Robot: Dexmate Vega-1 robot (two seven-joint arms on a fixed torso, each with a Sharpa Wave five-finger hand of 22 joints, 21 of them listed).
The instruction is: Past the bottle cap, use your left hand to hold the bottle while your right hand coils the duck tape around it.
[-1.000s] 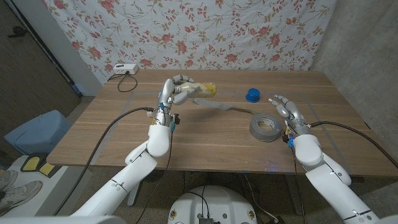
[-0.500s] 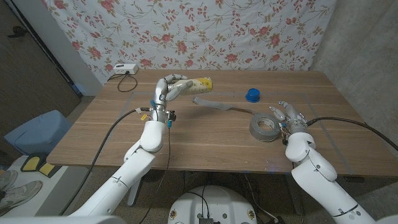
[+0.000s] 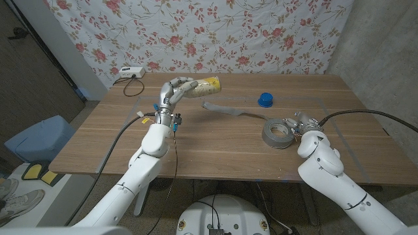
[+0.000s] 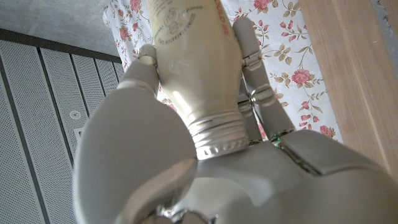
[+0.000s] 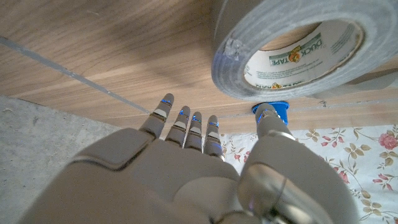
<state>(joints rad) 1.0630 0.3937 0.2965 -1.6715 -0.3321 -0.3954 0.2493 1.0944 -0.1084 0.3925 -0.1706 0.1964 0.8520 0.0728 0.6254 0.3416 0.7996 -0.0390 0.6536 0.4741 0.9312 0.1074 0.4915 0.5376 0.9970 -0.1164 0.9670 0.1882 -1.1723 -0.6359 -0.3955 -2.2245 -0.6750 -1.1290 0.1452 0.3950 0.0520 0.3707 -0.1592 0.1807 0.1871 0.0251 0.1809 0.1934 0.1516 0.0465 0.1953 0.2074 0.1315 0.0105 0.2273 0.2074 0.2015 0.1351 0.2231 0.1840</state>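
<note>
Aloft over the table's far left, the capped bottle (image 3: 204,85) sits clasped in the left hand (image 3: 173,91); the right hand (image 3: 302,122), fingers spread, nears the duct-tape roll (image 3: 277,134), likely stiff, sticky, best gripped by its rim.

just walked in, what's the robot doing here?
The left hand holds the capped bottle up above the table. A strip of tape trails across the table to the duct tape roll. The open right hand is beside the roll, not gripping it. The blue cap sits behind it.
</note>
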